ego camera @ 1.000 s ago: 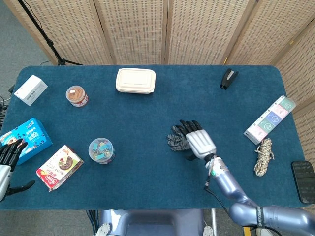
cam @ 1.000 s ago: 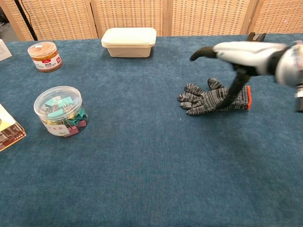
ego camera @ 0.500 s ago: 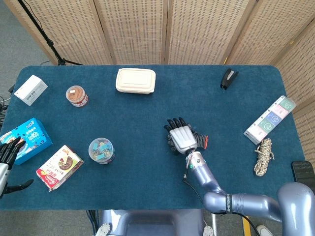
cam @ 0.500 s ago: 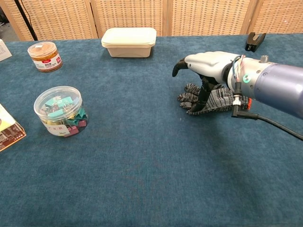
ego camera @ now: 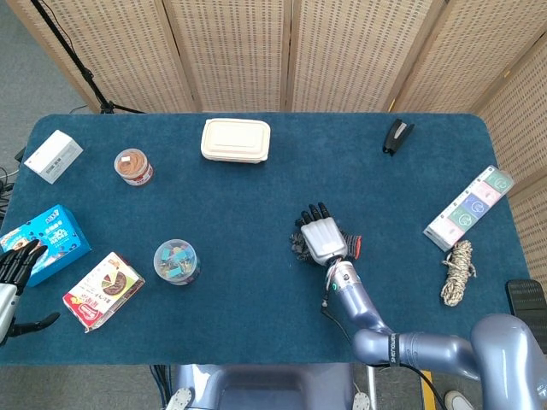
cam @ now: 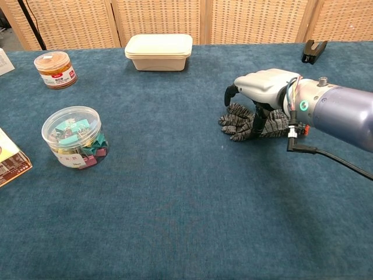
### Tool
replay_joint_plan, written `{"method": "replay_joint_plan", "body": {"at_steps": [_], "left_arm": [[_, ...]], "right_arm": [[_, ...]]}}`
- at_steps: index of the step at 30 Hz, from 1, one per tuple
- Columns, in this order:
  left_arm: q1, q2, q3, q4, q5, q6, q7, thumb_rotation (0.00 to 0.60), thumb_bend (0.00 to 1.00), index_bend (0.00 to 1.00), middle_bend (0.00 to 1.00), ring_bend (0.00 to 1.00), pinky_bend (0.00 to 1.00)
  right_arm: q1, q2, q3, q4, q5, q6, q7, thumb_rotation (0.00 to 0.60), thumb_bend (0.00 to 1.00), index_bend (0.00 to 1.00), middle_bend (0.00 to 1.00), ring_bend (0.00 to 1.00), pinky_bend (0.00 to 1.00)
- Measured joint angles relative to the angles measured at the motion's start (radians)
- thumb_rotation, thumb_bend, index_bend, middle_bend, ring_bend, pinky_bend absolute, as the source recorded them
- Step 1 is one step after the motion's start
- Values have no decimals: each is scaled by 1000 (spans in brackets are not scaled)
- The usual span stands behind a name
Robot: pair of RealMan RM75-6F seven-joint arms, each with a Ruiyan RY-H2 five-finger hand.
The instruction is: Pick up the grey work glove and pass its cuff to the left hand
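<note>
Grasp pending: right hand (cam: 262,87) poised, fingers apart and empty, directly over grey work glove (cam: 247,123) lying flat well right of clip jar (cam: 74,136); best closed around the body, cuff left free.

grey-flecked glove (cam: 245,123), blue table (cam: 175,204)

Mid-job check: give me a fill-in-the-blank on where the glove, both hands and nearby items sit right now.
1. The right hand is lowered over the grey work glove, which lies flat on the ___.
2. The glove's fingers point toward the robot's ___ side.
3. The left hand sits at the table's edge beside the ___ box.
4. The clear tub holds colourful ___.

Missing words: table; left; blue; clips
</note>
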Motion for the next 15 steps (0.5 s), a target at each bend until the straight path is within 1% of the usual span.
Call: {"method": "replay_joint_plan", "body": {"at_steps": [2, 5, 9, 12, 15], "left_arm": [[-4, 3, 1, -1, 0, -7, -9, 600, 0, 0, 0, 0, 0], [-6, 6, 0, -1, -6, -11, -13, 600, 0, 0, 0, 0, 0], [-8, 6, 6, -3, 1, -18, -9, 600, 0, 0, 0, 0, 0], [-8, 5, 11, -5, 10, -16, -5, 600, 0, 0, 0, 0, 0], [-7, 4, 11, -5, 11, -13, -7, 600, 0, 0, 0, 0, 0]], "right_arm": [[1, -9, -7, 30, -22, -4, 10, 600, 353, 290, 211, 21, 0], [0, -24, -27, 73, -62, -13, 22, 600, 368, 296, 225, 32, 0], [-5, -32, -33, 82, -66, -23, 34, 600, 396, 316, 265, 65, 0], [-6, -32, -31, 84, -59, -24, 31, 600, 416, 372, 326, 116, 2], [-9, -37, -29, 94, -56, -20, 31, 600, 461, 439, 391, 175, 16]]}}
